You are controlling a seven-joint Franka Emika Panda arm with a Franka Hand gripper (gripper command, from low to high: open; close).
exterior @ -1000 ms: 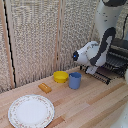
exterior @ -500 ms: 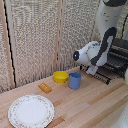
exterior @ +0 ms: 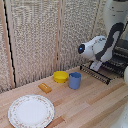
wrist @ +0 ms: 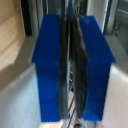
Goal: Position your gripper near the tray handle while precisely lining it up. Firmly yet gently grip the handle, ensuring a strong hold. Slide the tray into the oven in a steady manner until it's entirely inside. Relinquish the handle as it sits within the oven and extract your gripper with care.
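Where the wrist view looks down my hand, both blue fingertips stand pressed almost together, with only a thin dark seam between them. Something dark and narrow sits in that seam; I take it for the tray handle, though the blur leaves this unconfirmed. Thin bars of the tray show faintly below the tips.

From the exterior view, my arm bends down over the tray, a dark wire rack projecting from the oven out above the table. My hand itself is visible just below the white wrist there. The rack's front edge lies nearest the blue cup, apart from it.

Relative to the oven, the blue cup stands on the table just beyond the rack, the yellow bowl touching or just beside the cup on its far side, the small orange block farther still, and the patterned plate farthest away.
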